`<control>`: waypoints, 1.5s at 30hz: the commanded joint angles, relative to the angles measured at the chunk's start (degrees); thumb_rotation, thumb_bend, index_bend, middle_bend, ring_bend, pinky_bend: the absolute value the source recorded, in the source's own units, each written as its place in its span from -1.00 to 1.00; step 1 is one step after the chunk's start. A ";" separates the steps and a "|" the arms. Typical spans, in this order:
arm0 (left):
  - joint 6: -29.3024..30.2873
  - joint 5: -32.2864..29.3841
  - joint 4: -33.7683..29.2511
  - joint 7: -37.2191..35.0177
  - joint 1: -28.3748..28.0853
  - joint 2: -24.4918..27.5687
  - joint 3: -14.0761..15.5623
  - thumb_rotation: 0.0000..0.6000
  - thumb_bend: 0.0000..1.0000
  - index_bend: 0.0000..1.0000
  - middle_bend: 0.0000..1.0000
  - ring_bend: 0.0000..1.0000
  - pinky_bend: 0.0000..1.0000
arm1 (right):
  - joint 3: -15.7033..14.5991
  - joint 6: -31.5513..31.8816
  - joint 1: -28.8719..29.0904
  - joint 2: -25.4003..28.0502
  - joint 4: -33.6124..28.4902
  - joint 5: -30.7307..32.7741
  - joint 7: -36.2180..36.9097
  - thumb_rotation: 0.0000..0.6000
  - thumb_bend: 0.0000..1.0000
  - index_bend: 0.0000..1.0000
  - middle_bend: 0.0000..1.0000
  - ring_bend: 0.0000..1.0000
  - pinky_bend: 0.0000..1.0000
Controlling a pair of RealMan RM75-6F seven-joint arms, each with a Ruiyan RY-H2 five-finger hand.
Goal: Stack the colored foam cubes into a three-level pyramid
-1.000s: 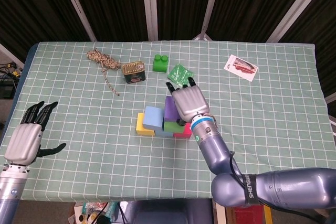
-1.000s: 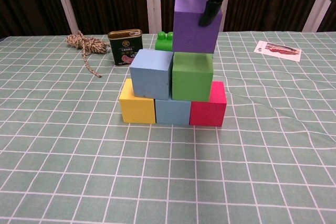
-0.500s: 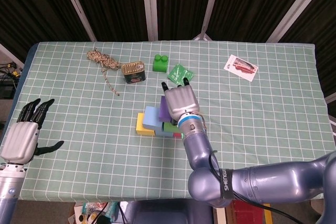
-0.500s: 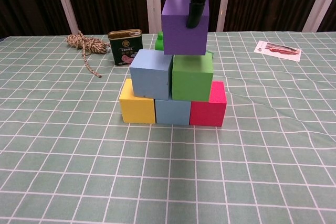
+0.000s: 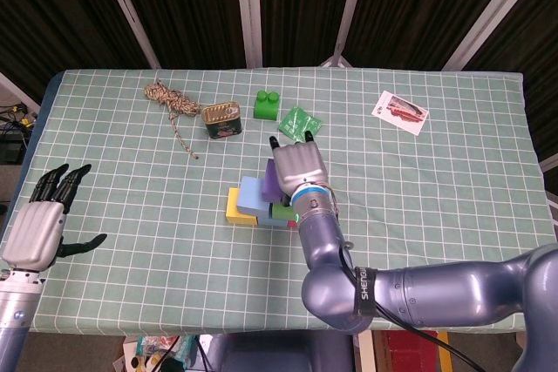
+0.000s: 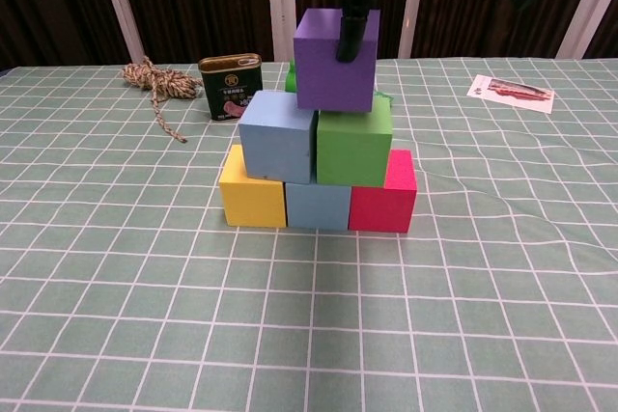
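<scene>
A purple cube [image 6: 335,58] is held from above by my right hand [image 5: 298,167]; dark fingers [image 6: 350,31] reach down its front face. It sits over the seam between the light blue cube [image 6: 278,137] and the green cube [image 6: 354,142], level with their tops; I cannot tell if it rests on them. Below them stand a yellow cube [image 6: 253,190], a blue cube [image 6: 319,206] and a red cube [image 6: 384,192] in a row. In the head view the hand hides only the right part of the stack. My left hand [image 5: 42,226] hangs open at the table's left edge, holding nothing.
Behind the stack stand a tin can [image 6: 230,86] and a green toy brick [image 5: 267,105], with a green packet [image 5: 299,121] beside them. A coil of rope [image 5: 170,102] lies at the back left. A printed card [image 5: 400,111] lies at the back right.
My right hand has carried the purple cube leftward and a little lower, from above the green cube to over the seam of the second level. The left hand has barely shifted.
</scene>
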 commanded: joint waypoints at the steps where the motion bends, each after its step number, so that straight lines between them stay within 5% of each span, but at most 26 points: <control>1: -0.06 -0.12 0.01 0.00 -0.06 -0.02 -0.04 1.00 -0.87 -0.88 -0.79 -0.98 -0.94 | 1.07 0.02 0.13 -0.23 0.35 0.62 -0.27 1.00 -0.50 -1.00 -0.01 -0.46 -1.00; 45: -0.40 -1.02 0.17 -0.48 -0.38 0.34 0.01 1.00 -0.87 -0.88 -0.79 -0.98 -0.95 | 4.86 0.48 -3.66 -4.35 1.52 -2.92 2.59 1.00 -0.50 -1.00 -0.01 -0.46 -1.00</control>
